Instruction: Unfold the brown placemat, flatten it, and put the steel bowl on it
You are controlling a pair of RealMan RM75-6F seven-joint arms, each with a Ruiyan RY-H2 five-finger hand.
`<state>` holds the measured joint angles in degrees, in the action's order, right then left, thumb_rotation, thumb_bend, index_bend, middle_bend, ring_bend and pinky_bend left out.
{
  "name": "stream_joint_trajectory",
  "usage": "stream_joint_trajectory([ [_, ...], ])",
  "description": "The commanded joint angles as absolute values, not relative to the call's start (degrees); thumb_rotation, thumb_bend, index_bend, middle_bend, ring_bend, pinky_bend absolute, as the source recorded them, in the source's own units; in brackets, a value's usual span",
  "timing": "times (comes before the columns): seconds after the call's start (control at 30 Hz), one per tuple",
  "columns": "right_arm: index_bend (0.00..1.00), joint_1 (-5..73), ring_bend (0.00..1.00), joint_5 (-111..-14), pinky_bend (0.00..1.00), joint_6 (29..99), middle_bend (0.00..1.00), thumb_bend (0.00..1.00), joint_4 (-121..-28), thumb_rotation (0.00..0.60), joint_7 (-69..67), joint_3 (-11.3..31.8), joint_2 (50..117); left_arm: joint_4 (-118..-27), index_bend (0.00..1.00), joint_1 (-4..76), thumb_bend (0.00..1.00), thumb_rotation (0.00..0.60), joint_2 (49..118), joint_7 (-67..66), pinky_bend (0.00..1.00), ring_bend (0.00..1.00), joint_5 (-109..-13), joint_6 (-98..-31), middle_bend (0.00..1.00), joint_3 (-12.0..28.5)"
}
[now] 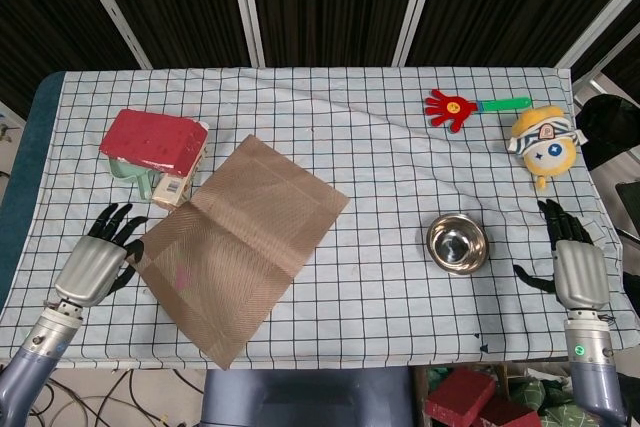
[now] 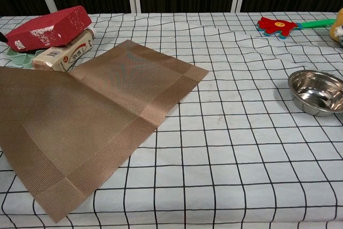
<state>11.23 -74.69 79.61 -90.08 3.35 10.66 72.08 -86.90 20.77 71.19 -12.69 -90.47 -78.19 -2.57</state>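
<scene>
mat point(image 1: 235, 245): brown woven, darker border band; opened out, lies diagonal on left-centre of table; fold crease visible across middle; near half slightly raised toward left corner in chest view, not fully flat; faint pinkish spot on near half in head view.
mat position: far corner points toward table's back edge, near corner close to front edge; left corner at left hand.
bowl point(image 1: 457, 243): steel, shiny, upright, right of centre; well apart from mat; sits on cloth point(image 1: 380, 147), not on mat.
left hand point(image 1: 97, 260): at mat's left corner, fingers extended forward and slightly spread; touching mat edge or pinching it — cannot tell.
right hand point(image 1: 575, 262): right table edge, fingers spread, holds nothing; near bowl, not touching.
cloth: white with black grid, some wrinkles near far side.
red box point(image 1: 152, 139): far left, just beyond mat's far edge, on top of green item and a labelled package point(image 1: 176, 183).
clapper toy point(image 1: 455, 107): red hand shape, green handle, far right.
plush point(image 1: 543, 142): yellow, beside clapper toy, far-right edge.
</scene>
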Motion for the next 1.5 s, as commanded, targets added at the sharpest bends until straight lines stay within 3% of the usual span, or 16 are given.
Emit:
stream_joint_trajectory([
  [0.03, 0.10, 11.23, 0.11, -74.71, 0.21, 79.62, 0.05, 0.11, -90.10, 0.600, 3.41, 10.63, 72.09, -86.62, 0.45, 20.38, 0.18, 0.600, 71.21, -12.27, 0.06, 0.03, -90.22, -78.18, 0.15, -2.53],
  [0.1, 0.10, 11.23, 0.11, -74.70, 0.21, 79.61, 0.05, 0.11, -90.14, 0.600, 3.44, 10.61, 72.10, -86.59, 0.40, 20.20, 0.11, 0.600, 71.22, -12.03, 0.05, 0.03, -90.24, -78.19, 0.13, -2.53],
  [0.17, 0.10, 11.24, 0.11, -74.70, 0.21, 79.56, 0.05, 0.11, -90.18, 0.600, 3.47, 10.58, 72.10, -86.68, 0.28, 19.96, 0.02, 0.600, 71.22, -11.59, 0.04, 0.02, -90.28, -78.29, 0.11, -2.57],
  [0.3, 0.10, 11.26, 0.11, -74.80, 0.21, 79.49, 0.05, 0.11, -90.20, 0.600, 3.63, 10.45, 72.13, -87.18, 0.17, 19.29, 0.00, 0.600, 70.90, -10.37, 0.04, 0.02, -90.74, -79.00, 0.09, -2.81],
  [0.63, 0.10, 11.50, 0.11, -75.45, 0.21, 79.48, 0.05, 0.10, -90.62, 0.600, 4.16, 10.23, 72.12, -88.25, 0.13, 15.07, 0.00, 0.600, 69.99, -7.39, 0.04, 0.02, -92.26, -86.11, 0.09, -2.64],
  [0.93, 0.10, 12.64, 0.11, -77.95, 0.21, 80.40, 0.05, 0.05, -93.80, 0.600, 5.44, 11.07, 70.34, -84.06, 0.10, 10.98, 0.00, 0.600, 73.73, -5.23, 0.03, 0.02, -90.52, -95.32, 0.07, 2.00],
  [1.27, 0.10, 18.46, 0.11, -81.23, 0.21, 76.15, 0.05, 0.03, -95.96, 0.600, 11.30, 13.15, 67.82, -83.56, 0.09, 10.64, 0.00, 0.600, 74.66, -4.23, 0.03, 0.02, -89.64, -95.31, 0.06, 3.59],
  [1.5, 0.11, 27.17, 0.11, -81.59, 0.21, 66.84, 0.06, 0.01, -93.97, 0.600, 16.50, 15.69, 68.28, -83.90, 0.08, 10.54, 0.00, 0.600, 74.76, -3.17, 0.03, 0.02, -88.73, -94.83, 0.05, 4.46],
])
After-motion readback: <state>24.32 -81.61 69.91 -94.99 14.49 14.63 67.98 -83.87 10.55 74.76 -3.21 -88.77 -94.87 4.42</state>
